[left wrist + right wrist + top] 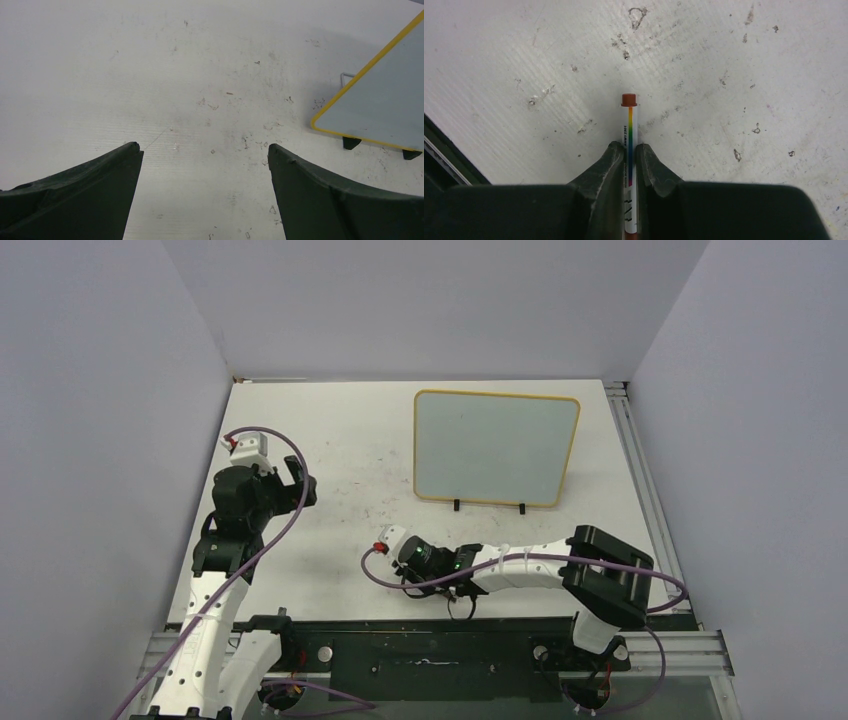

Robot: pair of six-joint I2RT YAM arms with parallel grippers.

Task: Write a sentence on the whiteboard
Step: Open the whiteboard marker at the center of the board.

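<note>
The whiteboard (497, 447), yellow-framed with two small black feet, stands at the table's far middle, and its corner shows in the left wrist view (385, 100). Its face is blank; no sentence is in view. My right gripper (629, 147) is low over the table near the front (452, 590), shut on a white marker (629, 130) with a rainbow stripe and a red-brown end. The marker runs lengthwise between the fingers and pokes out past the tips. My left gripper (205, 150) stands open and empty at the left (297, 483), apart from the board.
The white table (340, 440) is scuffed with old marks. Grey walls close in the left, back and right. An aluminium rail (640, 470) runs along the right edge. A black mounting bar (430, 645) spans the near edge between the arm bases.
</note>
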